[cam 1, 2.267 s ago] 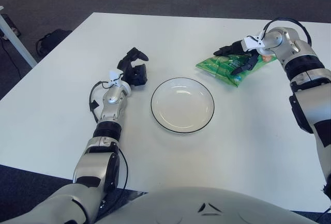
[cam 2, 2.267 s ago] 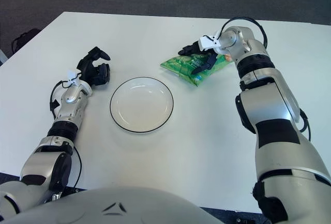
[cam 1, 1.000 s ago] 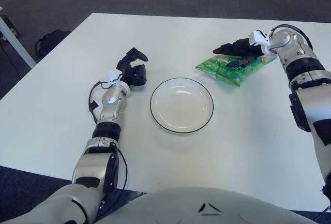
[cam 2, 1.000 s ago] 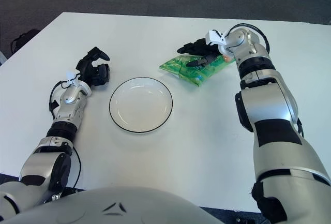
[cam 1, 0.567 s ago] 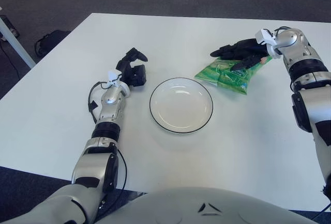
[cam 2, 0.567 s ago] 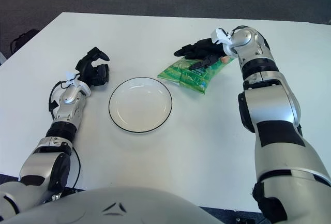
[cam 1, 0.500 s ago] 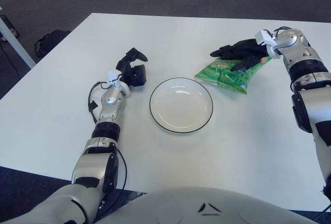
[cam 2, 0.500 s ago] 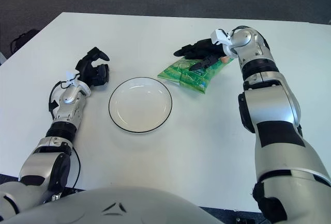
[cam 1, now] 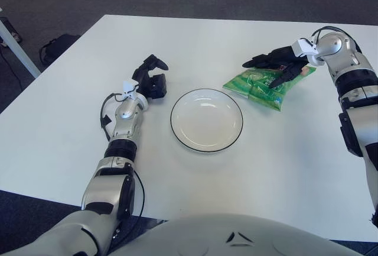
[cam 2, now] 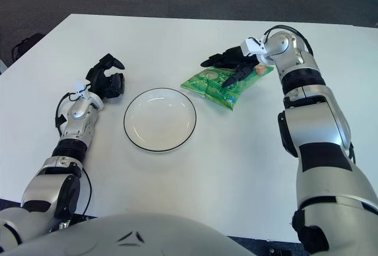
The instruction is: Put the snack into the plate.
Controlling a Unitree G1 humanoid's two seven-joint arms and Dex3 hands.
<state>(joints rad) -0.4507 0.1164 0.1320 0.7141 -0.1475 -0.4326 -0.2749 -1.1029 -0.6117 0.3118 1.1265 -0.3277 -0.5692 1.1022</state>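
a: starting at the left, what is the left hand (cam 1: 152,77) doing?

b: nothing for the task. it shows just left of the white plate (cam 1: 207,120), fingers curled in with nothing between them. its forearm lies along the white table (cam 1: 71,120), seemingly kept out of the way so the plate's approach is free.

a: and the plate itself?

b: it sits near the middle of the table, nothing in it, with a thin dark rim. it is the target, so it makes sense that it lies between the two arms, within reach of either.

a: where is the snack?

b: the green snack bag (cam 1: 263,87) lies flat on the table just right of the plate, close to its rim but apart from it. it is not in the plate yet.

a: and the right hand (cam 1: 280,64)?

b: it reaches in from the right and sits over the bag's far edge, black fingers (cam 2: 233,77) spread and stretched across the top of the packet rather than clamped around it. it appears to be lifting off the bag.
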